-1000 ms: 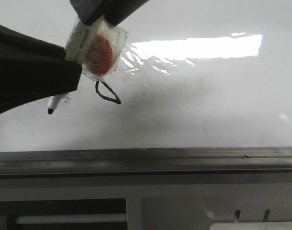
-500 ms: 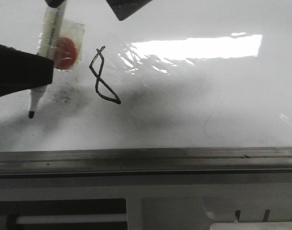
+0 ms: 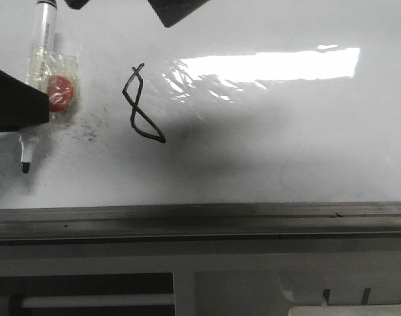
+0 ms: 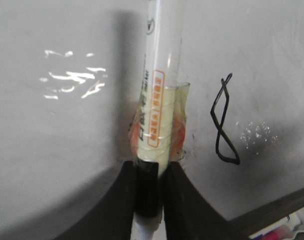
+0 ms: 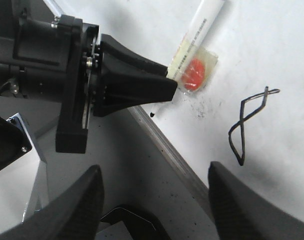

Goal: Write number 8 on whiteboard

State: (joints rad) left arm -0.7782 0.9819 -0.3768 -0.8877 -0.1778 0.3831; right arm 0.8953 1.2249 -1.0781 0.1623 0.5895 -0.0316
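The number 8 [image 3: 141, 105] is drawn in thin black line on the whiteboard [image 3: 286, 145], left of the middle. It also shows in the left wrist view [image 4: 224, 122] and the right wrist view [image 5: 249, 122]. My left gripper [image 3: 22, 105] is shut on a white marker [image 3: 41, 46] that has a taped red patch; its black tip [image 3: 26, 168] points down at the board, left of the 8. In the left wrist view the gripper [image 4: 151, 185] clamps the marker [image 4: 156, 100]. My right gripper [image 5: 154, 190] is open and empty above the board's edge.
A grey metal edge rail [image 3: 200, 220] runs along the board's near side. A bright glare patch [image 3: 272, 66] lies at the upper right. Faint grey smudges [image 3: 88, 131] sit between the marker and the 8. Part of the right arm [image 3: 177, 10] hangs at the top.
My left gripper has moved left with the marker, away from the 8, and the whole figure is now uncovered. The marker has turned more upright.
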